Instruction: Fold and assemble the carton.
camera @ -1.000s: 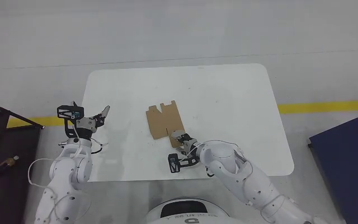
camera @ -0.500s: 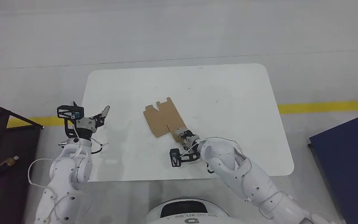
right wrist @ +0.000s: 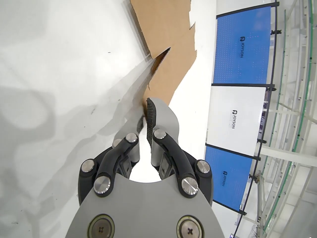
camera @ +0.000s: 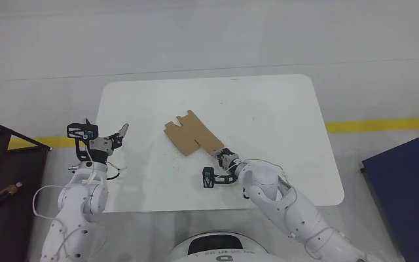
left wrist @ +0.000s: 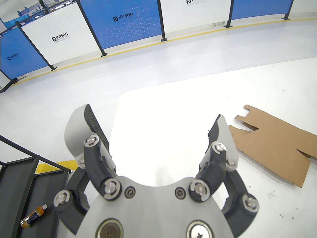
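Observation:
A flat brown carton (camera: 191, 134) lies unfolded near the middle of the white table (camera: 275, 105), with notched flaps at its far end. My right gripper (camera: 221, 155) is shut on the carton's near corner flap; the right wrist view shows that carton (right wrist: 168, 38) running away from the closed right gripper (right wrist: 146, 111), its held end lifted slightly off the table. My left gripper (camera: 105, 130) hovers open at the table's left edge, well away from the carton. In the left wrist view the left gripper (left wrist: 153, 122) holds nothing and the carton (left wrist: 270, 142) lies off to its side.
A dark cart (camera: 16, 164) stands off the table's left side with an orange bottle (left wrist: 33, 216) on it. A yellow floor line (camera: 373, 124) runs past the table's right. Blue and white partition panels (left wrist: 123, 15) stand beyond the table.
The right gripper has swung the held corner rightward and away from me. The carton has turned with it, its notched end shifting left. The left arm has stayed put.

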### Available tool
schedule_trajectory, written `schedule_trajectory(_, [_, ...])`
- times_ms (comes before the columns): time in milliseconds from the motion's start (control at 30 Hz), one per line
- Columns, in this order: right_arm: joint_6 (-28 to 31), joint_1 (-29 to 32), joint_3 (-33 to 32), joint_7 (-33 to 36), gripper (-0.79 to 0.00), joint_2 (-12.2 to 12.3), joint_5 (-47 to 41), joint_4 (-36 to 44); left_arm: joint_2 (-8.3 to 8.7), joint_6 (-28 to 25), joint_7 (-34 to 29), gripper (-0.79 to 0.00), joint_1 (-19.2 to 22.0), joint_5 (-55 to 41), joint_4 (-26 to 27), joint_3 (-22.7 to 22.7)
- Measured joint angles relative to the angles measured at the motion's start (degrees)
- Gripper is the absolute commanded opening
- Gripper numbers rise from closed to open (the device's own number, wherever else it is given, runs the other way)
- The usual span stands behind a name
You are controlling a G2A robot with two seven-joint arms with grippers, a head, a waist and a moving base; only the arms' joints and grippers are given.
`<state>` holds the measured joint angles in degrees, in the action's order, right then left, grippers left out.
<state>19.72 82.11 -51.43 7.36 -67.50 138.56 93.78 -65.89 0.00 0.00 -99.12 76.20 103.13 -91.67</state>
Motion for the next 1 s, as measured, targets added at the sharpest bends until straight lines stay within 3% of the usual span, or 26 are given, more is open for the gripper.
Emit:
schedule_trajectory(267, [-6.01, 3.0, -3.05, -2.72, -0.785, 0.52, -1.46, 2.07, 0.0, 0.0, 0.0, 0.0, 0.0, 0.0, 0.0, 0.0])
schedule_trajectory(533, [-9.78, 9.19, -10.44, -8.42, -0.785, 2.01, -6.0, 7.33, 0.01, -0.08, 0.02, 0.0, 0.01, 0.09, -0.04, 0.02])
schedule_trajectory(600, [-10.11, 10.56, -11.78, -9.5, -0.785, 2.24, -7.29, 8.6, 0.26, -2.84, 0.87, 0.0, 0.02, 2.72, -0.88, 0.7])
schedule_trajectory(700, [-9.77, 11.04, -12.41, -10.09, -0.785, 2.34, -8.26, 8.98, 0.97, -13.08, 2.8, 0.0, 0.21, 8.09, -4.12, 1.64])
schedule_trajectory(800, [-9.76, 10.99, -12.37, -10.04, -0.785, 2.33, -8.2, 8.94, 1.44, -19.93, 5.75, 0.0, 0.77, 10.4, -7.1, 1.32])
schedule_trajectory(1000, [-9.6, 10.42, -12.37, -9.85, -0.785, 2.23, -8.81, 8.76, 2.38, -27.35, 14.2, 0.0, 0.51, 17.12, -9.45, 0.87])
